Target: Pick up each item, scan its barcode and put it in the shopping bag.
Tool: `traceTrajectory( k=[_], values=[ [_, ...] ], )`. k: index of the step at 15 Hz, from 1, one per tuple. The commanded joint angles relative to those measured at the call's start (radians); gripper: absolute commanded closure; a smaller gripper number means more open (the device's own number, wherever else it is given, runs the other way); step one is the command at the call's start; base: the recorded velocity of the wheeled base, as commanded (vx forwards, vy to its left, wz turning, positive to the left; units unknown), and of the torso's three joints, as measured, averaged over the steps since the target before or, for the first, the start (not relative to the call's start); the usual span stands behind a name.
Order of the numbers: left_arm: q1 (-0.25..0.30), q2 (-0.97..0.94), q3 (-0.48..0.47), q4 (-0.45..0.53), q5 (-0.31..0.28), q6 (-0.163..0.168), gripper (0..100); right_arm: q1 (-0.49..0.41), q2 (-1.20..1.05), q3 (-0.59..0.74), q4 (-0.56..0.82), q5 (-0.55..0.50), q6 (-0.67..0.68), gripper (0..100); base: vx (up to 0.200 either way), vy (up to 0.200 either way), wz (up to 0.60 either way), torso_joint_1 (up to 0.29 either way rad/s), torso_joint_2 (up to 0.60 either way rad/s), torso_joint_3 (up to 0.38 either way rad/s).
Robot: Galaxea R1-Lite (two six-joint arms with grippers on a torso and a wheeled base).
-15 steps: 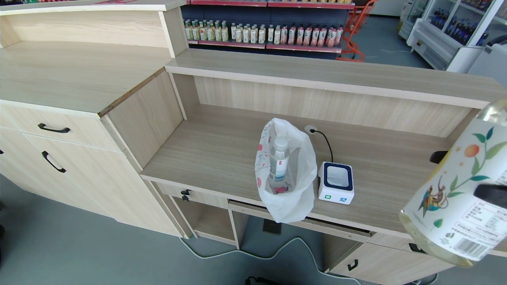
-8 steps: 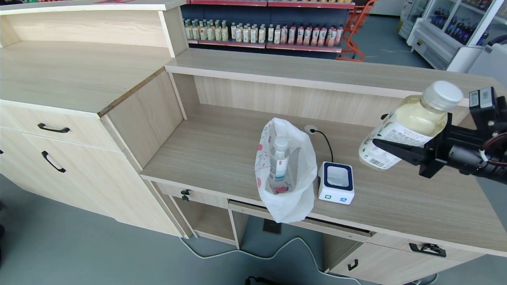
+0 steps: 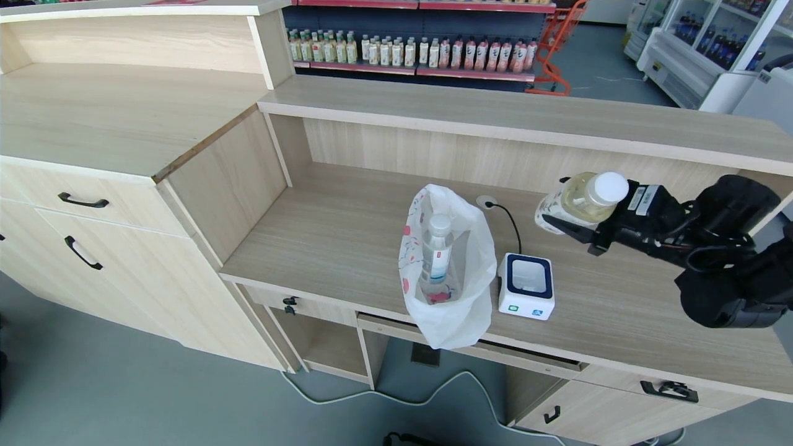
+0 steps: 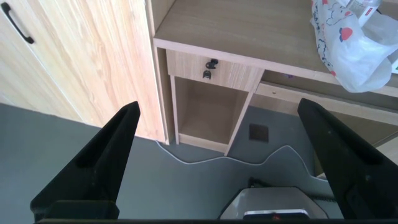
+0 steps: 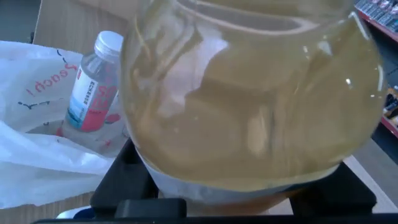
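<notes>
Yellowish drink bottle (image 3: 585,197) within the right hand's (image 3: 556,200) grip, near scanner (image 3: 525,285)

right gripper (image 3: 559,204) clamped on yellow bottle (image 3: 579,201), held tilted in the air over the counter (image 3: 347,235), white cap toward 3 o'clock. scanner (image 3: 526,285) sits at 7 o'clock from it. bag (image 3: 461,322) just beside scanner at its 9 o'clock, open, water bottle (image 3: 437,251) upright inside. cable (image 3: 512,224) leaves scanner toward 12.
</notes>
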Motion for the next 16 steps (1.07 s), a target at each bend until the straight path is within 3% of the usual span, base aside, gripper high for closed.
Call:
traceTrajectory(
  k=[1,12,16],
  values=[
    [0.0,0.0,0.0,0.0,0.0,0.0,0,-0.001,0.091,-0.015,-0.037,0.043,-0.048,100,0.0,0.0,0.0,0.0,0.0,0.0],
    [0.0,0.0,0.0,0.0,0.0,0.0,0,-0.013,0.187,-0.004,-0.095,0.068,-0.32,100,0.0,0.0,0.0,0.0,0.0,0.0],
    [0.0,0.0,0.0,0.0,-0.001,0.0,0,-0.027,0.19,0.016,-0.095,0.068,-0.343,100,0.0,0.0,0.0,0.0,0.0,0.0]
  ],
)
